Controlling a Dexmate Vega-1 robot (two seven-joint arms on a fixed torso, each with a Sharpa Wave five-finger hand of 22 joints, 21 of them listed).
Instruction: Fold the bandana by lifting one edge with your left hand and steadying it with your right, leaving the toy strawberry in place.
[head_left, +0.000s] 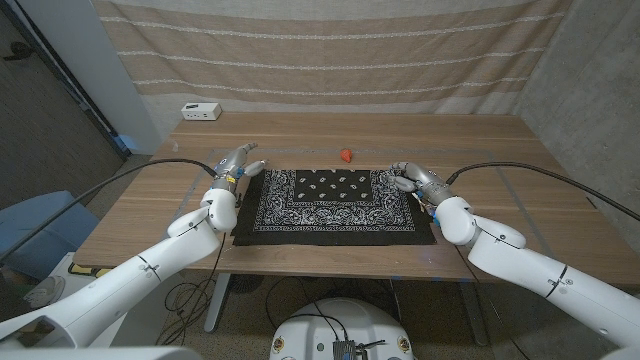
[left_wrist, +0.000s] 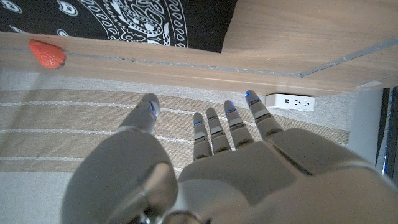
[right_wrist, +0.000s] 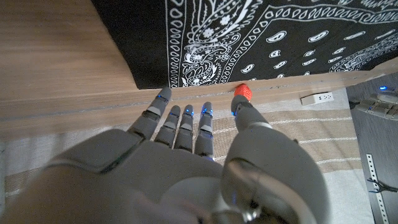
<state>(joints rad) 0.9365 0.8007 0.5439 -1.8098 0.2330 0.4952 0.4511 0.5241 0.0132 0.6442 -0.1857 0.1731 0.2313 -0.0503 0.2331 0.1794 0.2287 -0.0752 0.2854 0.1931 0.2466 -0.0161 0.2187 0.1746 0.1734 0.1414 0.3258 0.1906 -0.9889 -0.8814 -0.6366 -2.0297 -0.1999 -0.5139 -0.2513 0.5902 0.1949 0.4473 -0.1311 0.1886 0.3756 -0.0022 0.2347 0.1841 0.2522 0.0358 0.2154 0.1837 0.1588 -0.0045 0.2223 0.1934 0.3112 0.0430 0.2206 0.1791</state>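
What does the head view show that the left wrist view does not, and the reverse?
Head view alone: the right hand at the far right corner of the black paisley-print bandana, and that cloth's full spread on the wooden table. Left wrist view alone: the left hand close up, fingers apart, holding nothing. Both: the bandana, the small red toy strawberry, the white power strip.

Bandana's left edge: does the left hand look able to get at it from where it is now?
Probably yes. The left hand hovers open beside the bandana near its far left corner, with only bare table between them. The toy strawberry sits beyond the far edge, out of the way.
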